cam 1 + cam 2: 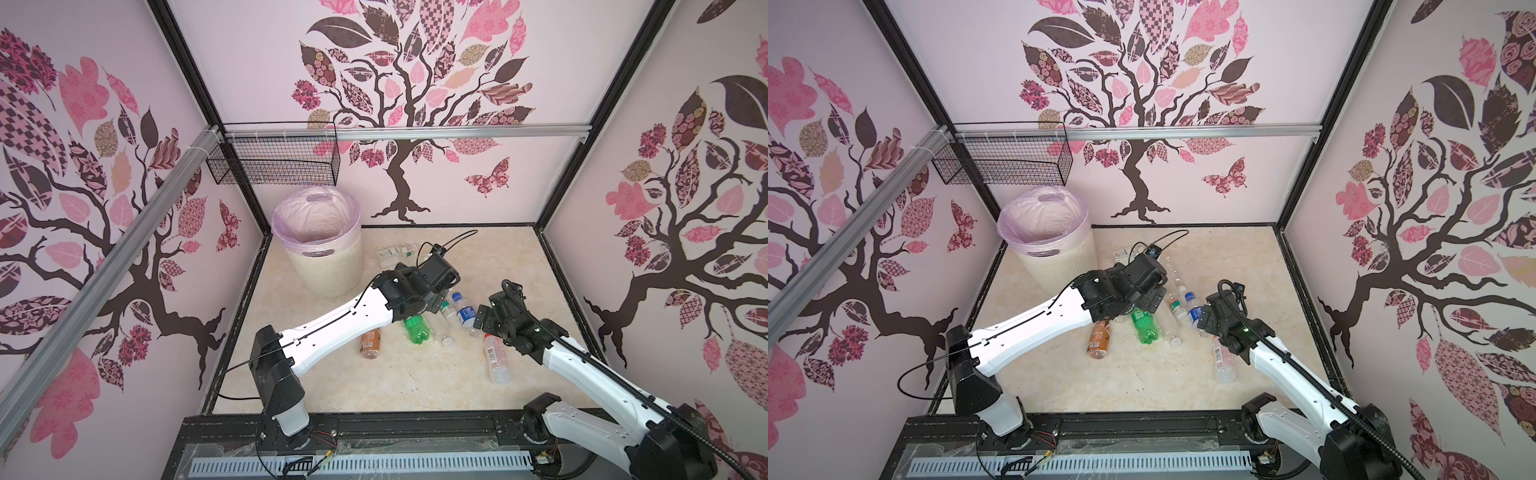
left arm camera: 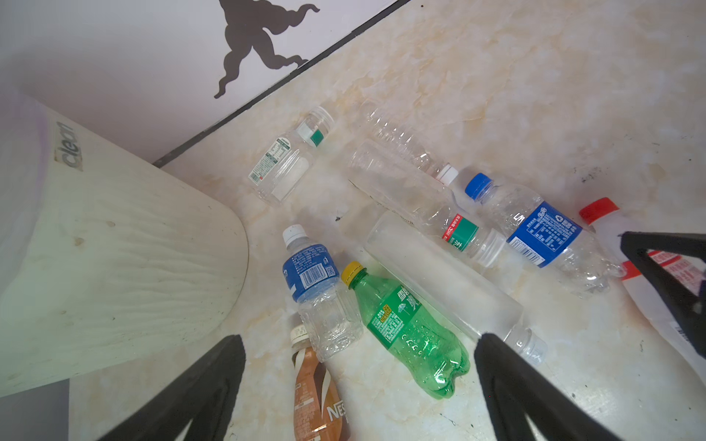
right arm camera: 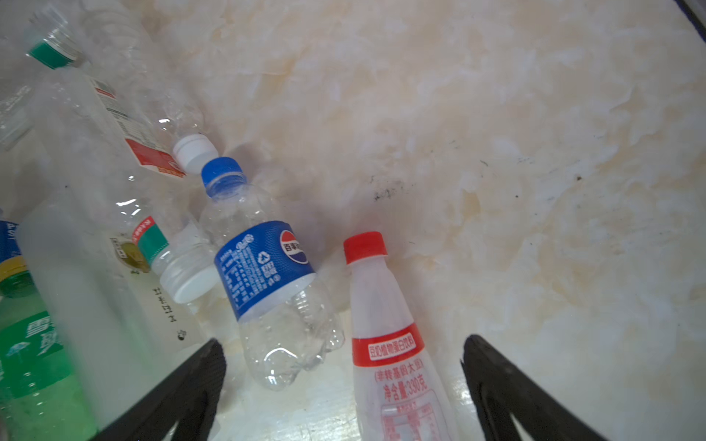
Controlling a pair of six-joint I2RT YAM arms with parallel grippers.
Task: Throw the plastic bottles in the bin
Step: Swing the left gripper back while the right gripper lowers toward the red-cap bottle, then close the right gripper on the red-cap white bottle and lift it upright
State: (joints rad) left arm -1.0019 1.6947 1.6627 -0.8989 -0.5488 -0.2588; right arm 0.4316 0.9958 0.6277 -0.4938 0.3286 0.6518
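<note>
The bin (image 1: 328,270) stands far left. Your left end effector (image 2: 359,340), jaws apart, hovers over the green bottle (image 2: 408,328). The other bottles (image 1: 465,313) lie mid-table (image 1: 415,382). The right end effector (image 3: 344,341), also apart, hangs over the red-capped bottle (image 3: 382,305). You look to be at the picking step: lower, then close on one.

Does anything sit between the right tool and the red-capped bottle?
Nothing visible does. The right tool hangs open over the red-capped bottle, which lies uncovered on the floor. The blue-labelled bottle lies close beside it, not over it, so it might get caught in the same grip.
</note>
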